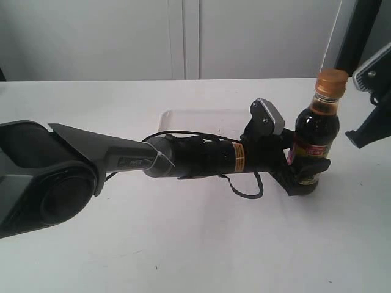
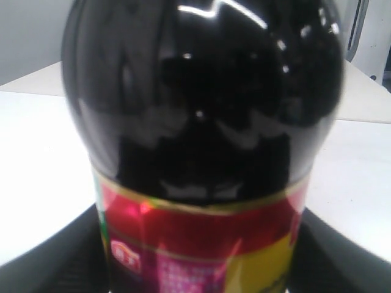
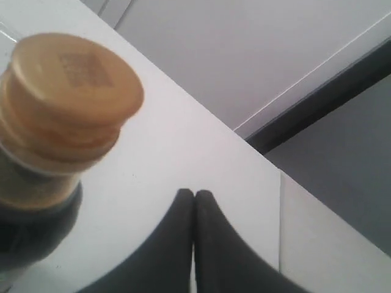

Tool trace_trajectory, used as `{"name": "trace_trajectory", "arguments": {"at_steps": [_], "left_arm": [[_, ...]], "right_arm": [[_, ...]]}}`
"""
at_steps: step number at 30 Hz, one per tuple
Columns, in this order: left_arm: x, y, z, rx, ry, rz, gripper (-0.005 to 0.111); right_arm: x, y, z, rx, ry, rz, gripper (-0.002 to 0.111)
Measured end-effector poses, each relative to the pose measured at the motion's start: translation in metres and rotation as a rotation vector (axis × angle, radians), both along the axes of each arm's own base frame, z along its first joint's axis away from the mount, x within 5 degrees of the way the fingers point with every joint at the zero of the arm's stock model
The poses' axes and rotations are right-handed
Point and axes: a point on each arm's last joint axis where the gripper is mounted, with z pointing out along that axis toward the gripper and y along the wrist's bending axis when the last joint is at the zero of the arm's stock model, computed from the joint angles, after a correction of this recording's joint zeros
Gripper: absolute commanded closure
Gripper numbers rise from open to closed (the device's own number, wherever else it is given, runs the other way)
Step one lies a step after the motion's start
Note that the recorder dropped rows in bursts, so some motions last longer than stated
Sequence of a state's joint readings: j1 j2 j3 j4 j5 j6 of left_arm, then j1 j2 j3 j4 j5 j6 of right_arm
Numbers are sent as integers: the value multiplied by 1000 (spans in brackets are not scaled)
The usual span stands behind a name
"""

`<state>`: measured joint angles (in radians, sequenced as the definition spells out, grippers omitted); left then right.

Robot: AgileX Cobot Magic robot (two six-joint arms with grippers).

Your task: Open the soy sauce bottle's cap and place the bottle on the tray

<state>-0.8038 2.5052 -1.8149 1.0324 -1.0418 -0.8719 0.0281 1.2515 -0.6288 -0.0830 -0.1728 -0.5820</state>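
Observation:
The soy sauce bottle (image 1: pixel 314 131) stands upright at the right of the table, dark liquid inside and a red and yellow label low on its body. My left gripper (image 1: pixel 307 175) is shut on its lower part; in the left wrist view the bottle (image 2: pixel 201 122) fills the frame between the black fingers (image 2: pixel 46 256). The golden-tan cap (image 1: pixel 330 80) is closed on the neck, also large in the right wrist view as the cap (image 3: pixel 67 97). My right gripper (image 3: pixel 195 194) is shut with nothing in it, beside and right of the cap. The white tray (image 1: pixel 201 122) lies behind my left arm, partly hidden.
My left arm (image 1: pixel 183 159) stretches across the middle of the white table (image 1: pixel 183 244) from the left. A dark post (image 1: pixel 357 30) rises at the back right. A pale wall stands behind the table.

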Motion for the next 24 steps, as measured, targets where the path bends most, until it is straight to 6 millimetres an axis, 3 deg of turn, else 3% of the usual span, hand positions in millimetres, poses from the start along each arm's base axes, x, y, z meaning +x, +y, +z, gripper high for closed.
{"name": "trace_trajectory", "arguments": {"at_steps": [6, 24], "left_arm": [[0, 0, 0, 1, 0, 1, 106], [0, 0, 0, 2, 0, 0, 106]], "right_arm": [[5, 0, 3, 95, -14, -33, 108], [4, 20, 6, 42, -82, 84, 108]]}}
